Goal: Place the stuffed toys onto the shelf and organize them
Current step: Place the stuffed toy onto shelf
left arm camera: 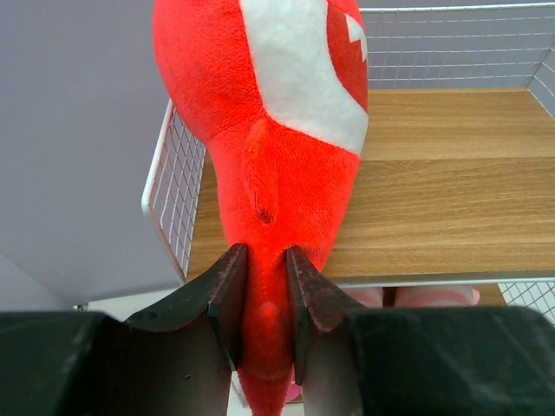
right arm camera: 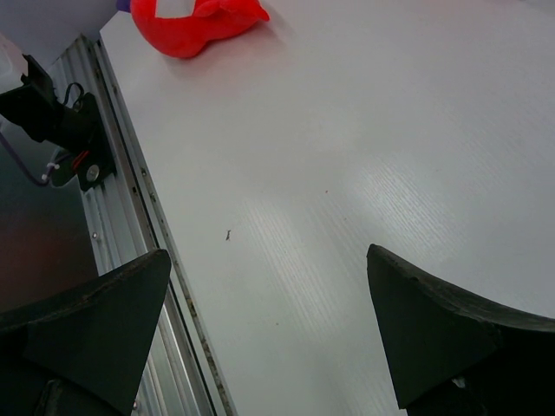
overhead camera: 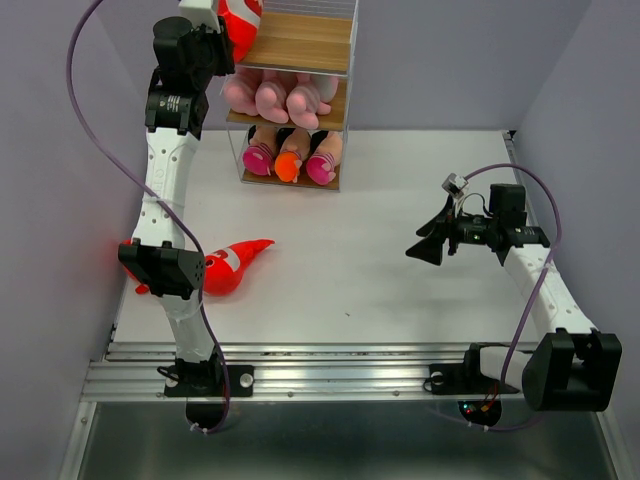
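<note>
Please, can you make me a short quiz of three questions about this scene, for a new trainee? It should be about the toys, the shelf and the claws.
1. True or false: the right claw is open and holds nothing.
2. At which tier of the shelf is the shark that the left claw holds? A: top. B: middle. C: bottom.
3. Fill the gap: the left claw grips this shark by its ___.

Key: 1 true; 2 A; 3 tail.
</note>
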`<state>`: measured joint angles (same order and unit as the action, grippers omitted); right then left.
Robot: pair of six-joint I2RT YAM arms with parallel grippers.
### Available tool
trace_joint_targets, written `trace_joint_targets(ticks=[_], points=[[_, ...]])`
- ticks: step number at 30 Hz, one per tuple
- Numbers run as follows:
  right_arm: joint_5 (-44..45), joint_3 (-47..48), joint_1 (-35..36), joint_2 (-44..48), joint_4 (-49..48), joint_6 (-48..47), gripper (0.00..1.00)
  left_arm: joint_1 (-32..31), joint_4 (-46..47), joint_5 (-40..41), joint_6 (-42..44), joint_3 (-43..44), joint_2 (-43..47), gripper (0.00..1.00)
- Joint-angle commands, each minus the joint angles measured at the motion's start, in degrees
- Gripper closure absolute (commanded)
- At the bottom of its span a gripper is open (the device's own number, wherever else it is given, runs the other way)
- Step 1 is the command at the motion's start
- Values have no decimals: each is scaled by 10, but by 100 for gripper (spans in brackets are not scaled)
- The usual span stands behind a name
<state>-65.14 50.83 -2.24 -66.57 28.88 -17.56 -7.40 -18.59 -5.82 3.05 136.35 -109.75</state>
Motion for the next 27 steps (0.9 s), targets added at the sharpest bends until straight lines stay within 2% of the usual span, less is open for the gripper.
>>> trace_joint_targets(ticks=[1,7,12,18,21,23,25,27], points=[[3,1,-3,-1,-24,-2,0,4,37,-8,-13,20,28,64],[3,1,-3,-1,-24,-2,0,5,41,-7,-20,18,30,53],[3,1,-3,-2,-24,-2,0,5,44,-10,-24,17,32,50],[4,1,-3,-3,-24,-3,0,7,51,-15,-27,14,36,39],[5,1,-3,-3,-24,-4,0,10,60,-20,-51,10,44,25],[5,1,-3,-3,-24,-4,0,11,67,-26,-56,8,47,19],[5,1,-3,-4,-24,-4,0,12,70,-32,-62,8,52,5],[5,1,-3,-4,-24,-4,0,13,74,-40,-64,8,54,1]])
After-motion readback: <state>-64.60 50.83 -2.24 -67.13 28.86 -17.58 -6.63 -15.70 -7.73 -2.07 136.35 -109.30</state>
